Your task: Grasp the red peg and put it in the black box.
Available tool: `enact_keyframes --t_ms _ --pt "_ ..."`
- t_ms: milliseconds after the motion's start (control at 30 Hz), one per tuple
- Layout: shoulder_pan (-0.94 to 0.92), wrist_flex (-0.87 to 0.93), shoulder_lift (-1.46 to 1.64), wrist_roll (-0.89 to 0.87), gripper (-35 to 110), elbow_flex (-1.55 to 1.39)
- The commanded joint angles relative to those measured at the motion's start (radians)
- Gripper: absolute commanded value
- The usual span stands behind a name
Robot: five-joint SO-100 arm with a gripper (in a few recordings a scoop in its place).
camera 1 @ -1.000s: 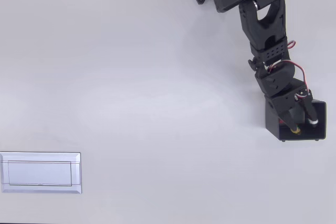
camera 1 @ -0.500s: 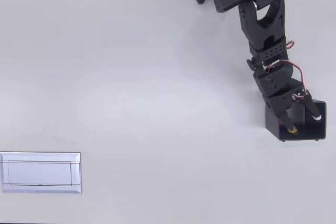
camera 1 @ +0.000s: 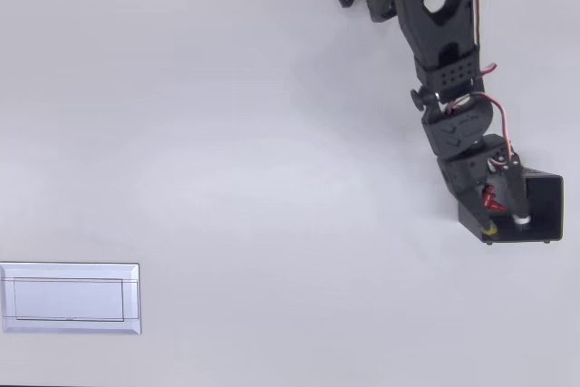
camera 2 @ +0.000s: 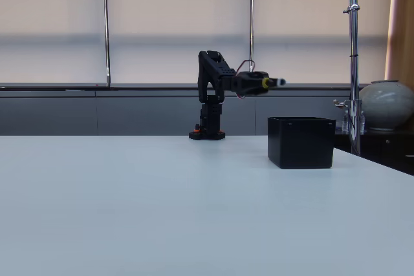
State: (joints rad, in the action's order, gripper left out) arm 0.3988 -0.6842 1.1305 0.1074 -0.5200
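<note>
Overhead view: the black box [camera 1: 542, 210] sits on the desk [camera 1: 272, 178] near the right edge of the picture. Its left half is covered by the arm's forearm and the pincer [camera 1: 507, 222], so most of the box floor is hidden. A small bright red shape shows between the pincer's 2 fingers over the box's left part, likely the red peg [camera 1: 489, 198]; thin red wires run close by and the detail is too small to be sure. One finger ends in a yellow tip, the other in a white tip, set a little apart. Whether the fingers press on the peg or stand loose of it cannot be told.

Fixed view: the pincer [camera 2: 273, 83] hangs above and slightly left of the box [camera 2: 301, 141], clear of its rim, pointing right. From this side the fingers overlap.

Desk: plain, pale grey-white, matte. A flat white rectangular plate [camera 1: 70, 298] lies far left of the box, at the lower left in the overhead view, its left end cut by the frame. Behind the desk: a grey ledge, a blind-covered window with vertical metal poles [camera 2: 251, 27], and a round pale jar [camera 2: 387, 105] right of the box.

Box: black, thin-walled, open top, tiny feet at the lower edge.
</note>
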Motion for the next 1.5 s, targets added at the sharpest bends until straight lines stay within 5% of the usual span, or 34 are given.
enact_keyframes --t_ms 0,400,867,1467 --pt "-0.057 0.089 -0.209 0.028 0 0.006" --pt "-0.313 0.871 -0.661 -0.012 0 0.084" --pt "-0.413 1.249 -1.118 -0.066 0 0.502" --pt "-0.385 1.878 -1.241 -0.066 0 0.506"
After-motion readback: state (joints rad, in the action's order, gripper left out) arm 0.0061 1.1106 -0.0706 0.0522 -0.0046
